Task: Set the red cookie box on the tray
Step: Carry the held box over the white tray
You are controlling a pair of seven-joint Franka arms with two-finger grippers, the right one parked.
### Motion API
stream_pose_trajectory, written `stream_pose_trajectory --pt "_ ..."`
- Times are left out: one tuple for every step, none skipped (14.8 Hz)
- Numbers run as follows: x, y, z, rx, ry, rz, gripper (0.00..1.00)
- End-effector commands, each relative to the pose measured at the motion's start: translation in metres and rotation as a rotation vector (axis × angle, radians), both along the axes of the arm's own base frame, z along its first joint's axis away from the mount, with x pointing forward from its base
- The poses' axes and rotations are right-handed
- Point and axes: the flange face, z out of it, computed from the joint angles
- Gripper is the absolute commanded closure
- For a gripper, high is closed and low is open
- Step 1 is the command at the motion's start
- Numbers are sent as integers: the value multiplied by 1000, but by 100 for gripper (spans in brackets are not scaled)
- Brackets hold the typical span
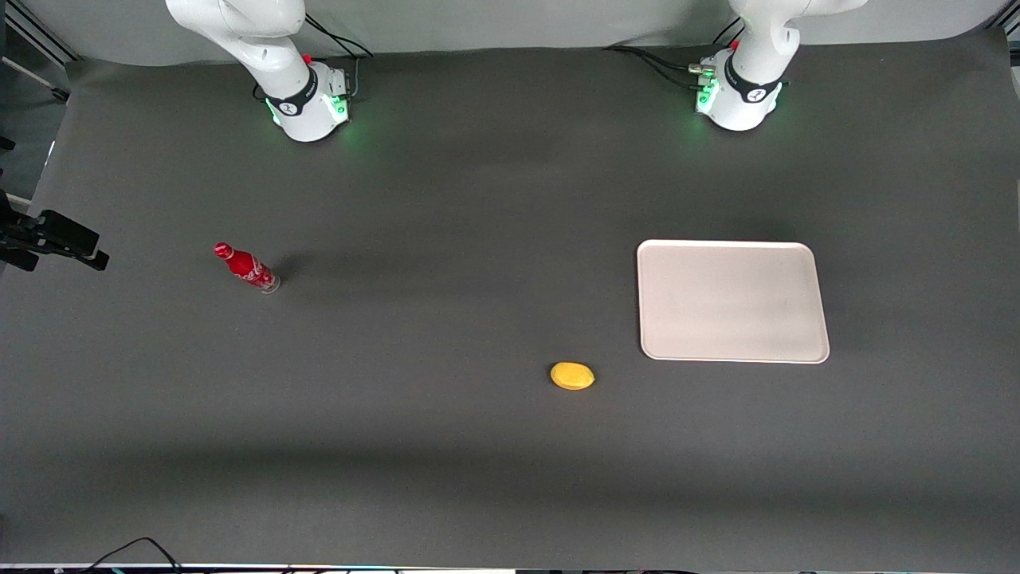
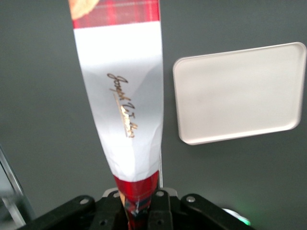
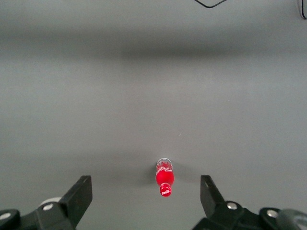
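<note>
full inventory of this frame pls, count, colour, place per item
red cookie box: 1, dark red plaid with white panel, clamped in the end effector, held above the table
tray: 1, pale beige-white, on the table toward the working arm's end, nothing on it
red bottle: 1, red, upright, toward the parked arm's end
yellow object: 1, rounded, nearer the front camera than the tray
table: 1, dark grey
end effector: 1, black, shut on the box's lower end

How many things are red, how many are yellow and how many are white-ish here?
Red: 2, the small red bottle standing on the table and the red cookie box held up high in the tool.
Yellow: 1, the yellow lump, nearer the front camera than the tray.
Pale beige-white: 1, the tray, nothing on it.
Total: 4
</note>
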Motion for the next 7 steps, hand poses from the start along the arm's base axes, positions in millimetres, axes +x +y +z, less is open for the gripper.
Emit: stream_pose_trajectory --pt "-12 -99 15 87 93 149 100" --pt "-21 -110 5 86 114 157 100" --pt "-32 -119 -9 82 123 147 100" --pt "-45 -121 -32 77 113 140 100" --pt "-58 -120 -62 72 97 134 100" --pt "-72 -119 -101 71 84 118 100" --pt "-84 -116 -136 72 60 111 100"
